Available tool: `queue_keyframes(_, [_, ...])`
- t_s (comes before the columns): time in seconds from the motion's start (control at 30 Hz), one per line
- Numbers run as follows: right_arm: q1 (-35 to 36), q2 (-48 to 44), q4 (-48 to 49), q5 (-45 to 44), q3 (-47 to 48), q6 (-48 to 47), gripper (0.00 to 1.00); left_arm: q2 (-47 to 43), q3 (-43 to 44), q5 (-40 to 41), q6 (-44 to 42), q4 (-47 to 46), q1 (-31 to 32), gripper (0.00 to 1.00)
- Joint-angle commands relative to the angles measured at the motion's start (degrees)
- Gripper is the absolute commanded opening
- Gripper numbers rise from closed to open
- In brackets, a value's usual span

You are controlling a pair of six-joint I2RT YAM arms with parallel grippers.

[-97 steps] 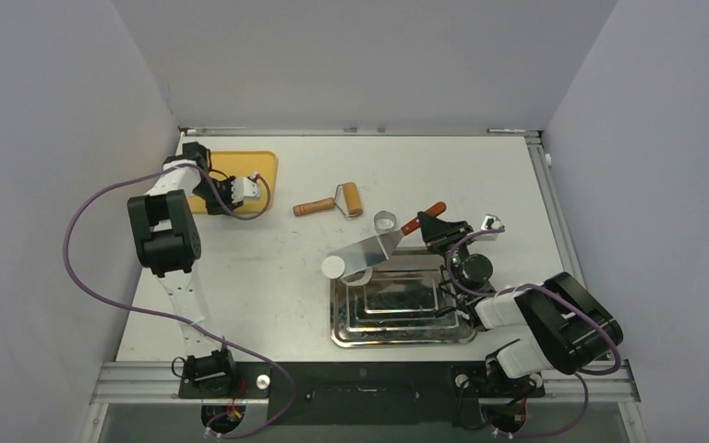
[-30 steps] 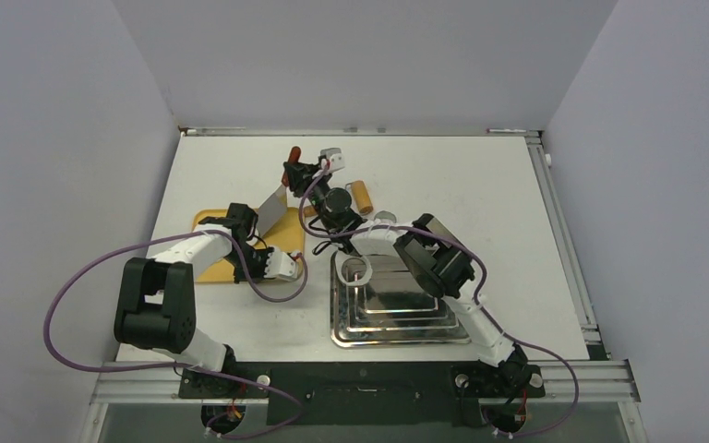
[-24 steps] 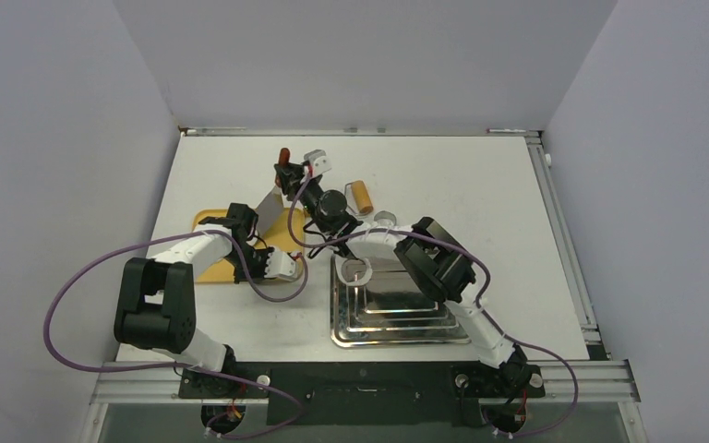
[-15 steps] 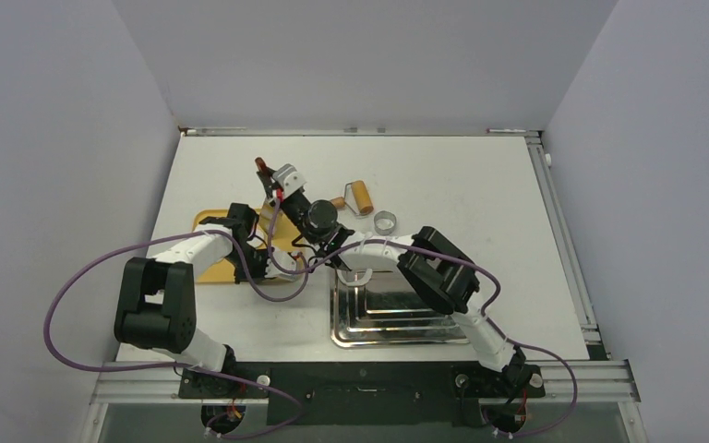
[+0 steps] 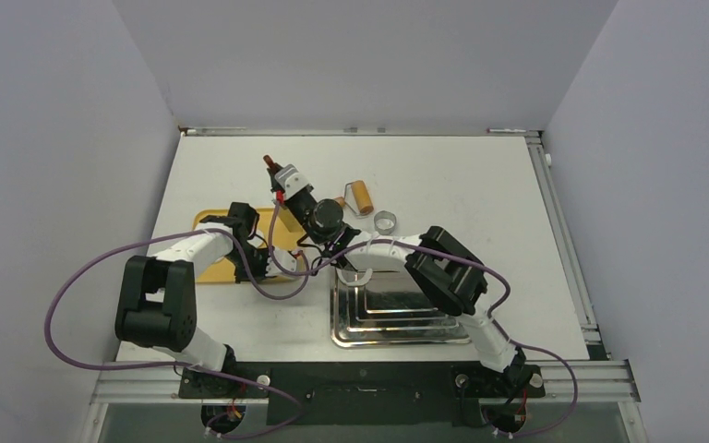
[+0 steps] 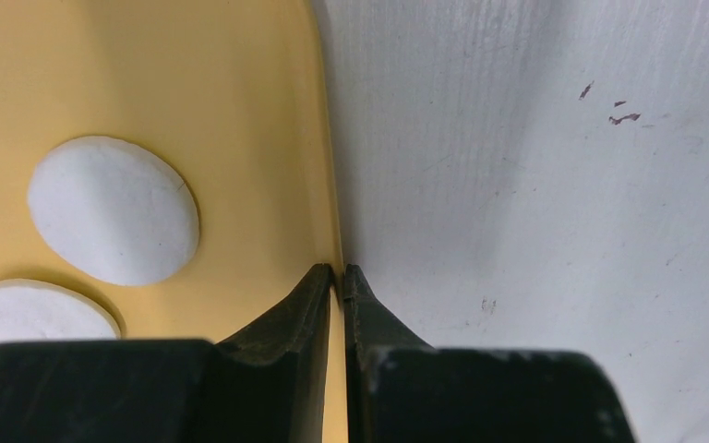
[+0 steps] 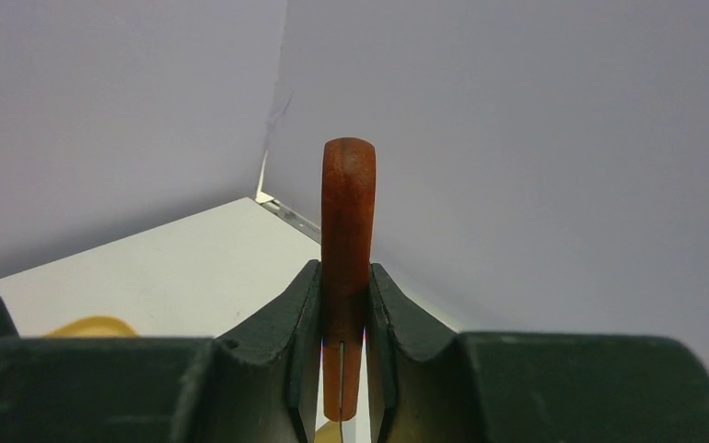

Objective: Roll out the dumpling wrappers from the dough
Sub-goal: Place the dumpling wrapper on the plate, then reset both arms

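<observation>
left gripper (image 6: 338,269) closed at board (image 6: 240,111) edge | right gripper (image 7: 343,277) clamps spatula handle (image 7: 347,212)

white dough (image 6: 114,210), yellow board (image 6: 240,138), reddish-brown handle (image 7: 347,212)

No legible text, labels, brands or numbers anywhere.

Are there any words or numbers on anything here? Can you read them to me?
None. No words, numbers or labels can be read in any view. The yellow board, the dough pieces, the reddish handle and the metal tray are plain. The dark specks on the table are marks, not letters.
</observation>
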State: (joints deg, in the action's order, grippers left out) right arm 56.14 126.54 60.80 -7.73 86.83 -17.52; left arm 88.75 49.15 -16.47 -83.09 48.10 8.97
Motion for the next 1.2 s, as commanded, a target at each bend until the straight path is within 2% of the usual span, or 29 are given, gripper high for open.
queue_keyframes(0.0, [-0.6, -9.5, 6.2, -7.8, -1.9, -2.4, 0.08, 2.7, -1.5, -1.6, 1.9, 5.2, 0.8, 0.04])
queue_keyframes(0.13, [-1.5, -17.5, 7.2, -16.6, -6.2, -1.0, 0.08, 3.8, -0.2, 0.0, 1.8, 4.4, 0.7, 0.03])
queue_keyframes(0.2, [-3.4, -22.9, 3.8, -19.4, -9.5, 3.6, 0.08, 4.4, 0.8, 0.7, 1.3, 4.1, 0.7, 0.03])
queue_keyframes(0.3, [-8.8, -34.5, -2.5, -19.1, -17.0, 15.1, 0.08, 6.1, 3.0, 2.2, 0.4, 4.1, 0.3, 0.03])
queue_keyframes(0.5, [-24.7, -53.3, -31.3, -3.0, -28.2, 39.1, 0.08, 10.4, 9.1, 3.9, -1.0, 5.3, -1.1, 0.02])
queue_keyframes(0.6, [-34.9, -59.8, -38.9, 8.0, -35.1, 47.3, 0.08, 11.8, 10.5, 5.1, -2.0, 5.4, -1.3, 0.02])
queue_keyframes(0.7, [-42.8, -62.5, -44.6, 18.2, -40.9, 50.4, 0.08, 13.2, 12.0, 6.8, -2.0, 5.3, -1.6, 0.02])
queue_keyframes(0.77, [-47.3, -63.4, -42.7, 26.7, -46.3, 53.1, 0.08, 14.0, 13.3, 7.3, -1.8, 5.8, -2.0, 0.03])
queue_keyframes(0.9, [-55.7, -66.3, -33.6, 33.1, -57.5, 57.3, 0.08, 13.5, 14.8, 6.0, -1.9, 8.4, -2.0, 0.09])
queue_keyframes(1.0, [-59.2, -66.3, -25.4, 35.0, -64.9, 58.5, 0.08, 11.4, 15.5, 3.9, -1.6, 9.2, -2.0, 0.22])
queue_keyframes(1.13, [-61.5, -61.0, -20.0, 37.5, -68.4, 58.6, 0.09, 8.2, 17.6, -0.4, -1.2, 10.0, -2.0, 0.36])
queue_keyframes(1.17, [-62.2, -60.2, -19.3, 37.5, -68.8, 58.9, 0.13, 7.4, 18.3, -1.2, -0.7, 10.0, -2.0, 0.41])
